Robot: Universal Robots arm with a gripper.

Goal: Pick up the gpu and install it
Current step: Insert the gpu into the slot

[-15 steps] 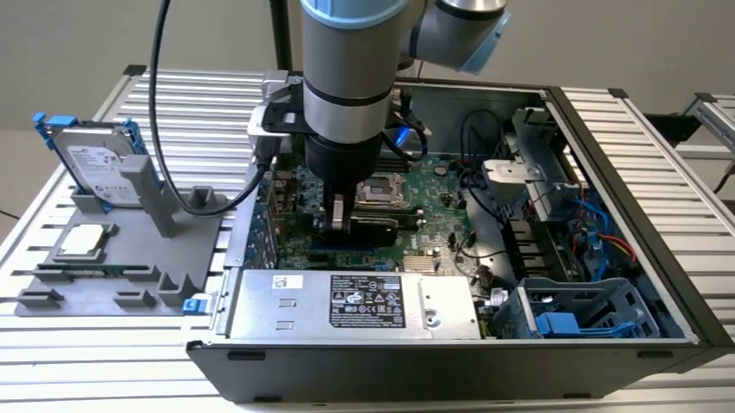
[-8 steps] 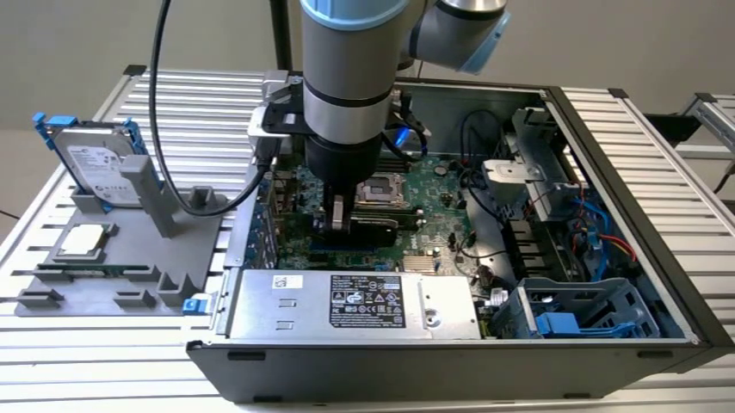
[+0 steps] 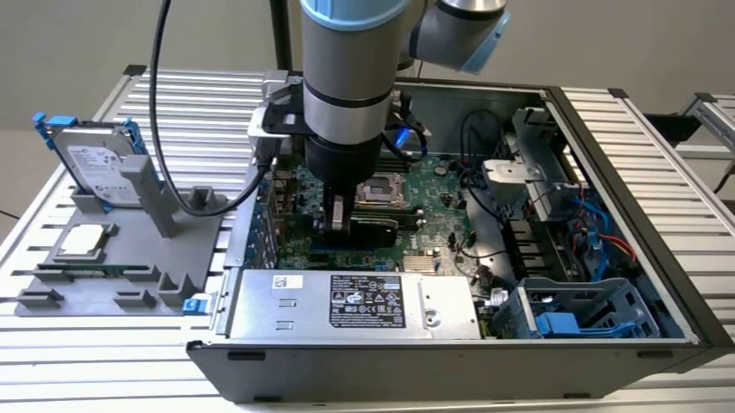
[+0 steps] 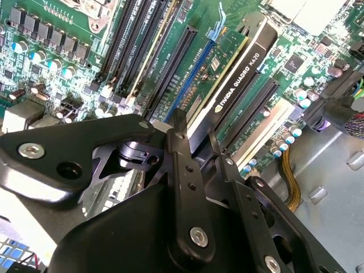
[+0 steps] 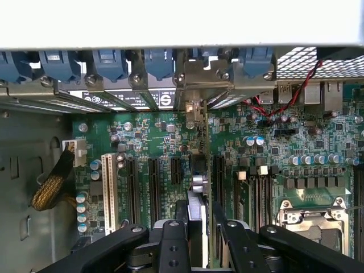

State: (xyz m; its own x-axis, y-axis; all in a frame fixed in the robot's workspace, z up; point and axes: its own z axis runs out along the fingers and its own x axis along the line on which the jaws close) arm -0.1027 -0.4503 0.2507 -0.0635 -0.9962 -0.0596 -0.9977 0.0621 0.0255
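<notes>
The gpu (image 4: 242, 74) stands on edge over the motherboard's expansion slots inside the open computer case (image 3: 620, 172). Its black shroud faces one way and its green board the other. In the first wrist view the gpu (image 5: 197, 187) shows edge-on, with its silver bracket reaching the case's rear slot openings. My gripper (image 4: 194, 133) is shut on the card's upper edge, one black finger (image 4: 177, 136) on each face. In the exterior view the gripper (image 3: 344, 222) hangs low over the board with the gpu (image 3: 377, 231) beneath it. I cannot tell whether the card is seated in the slot.
Beside the case, at the exterior view's left, a grey fixture (image 3: 115, 258) holds a hard drive in a blue frame (image 3: 98, 159) and a small silver chip (image 3: 83, 241). Near the card are the CPU socket (image 3: 379, 189), memory slots (image 4: 136, 40), the power supply (image 3: 344, 301) and loose cables (image 3: 483, 138).
</notes>
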